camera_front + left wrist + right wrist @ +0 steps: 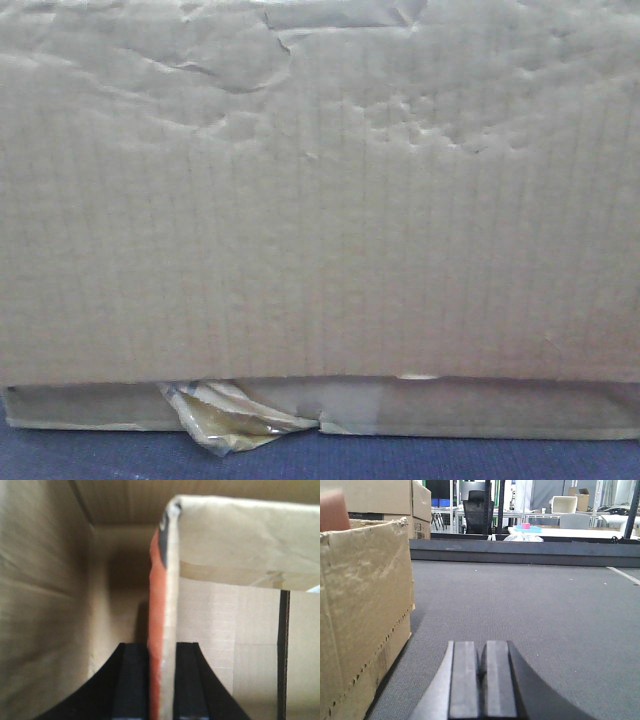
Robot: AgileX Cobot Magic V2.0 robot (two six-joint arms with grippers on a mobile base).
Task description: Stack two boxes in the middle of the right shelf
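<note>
Pincer on the left arm (161, 690) clamps the cardboard box (40, 605) by its wall.

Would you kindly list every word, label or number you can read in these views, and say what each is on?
No text can be read in any view.
Printed patch on the background carton: too small to read.
Dark mark on the orange face of the box flap gripped by the left pincer: blurred, unreadable.
Large box, front view: plain, no print.
</note>
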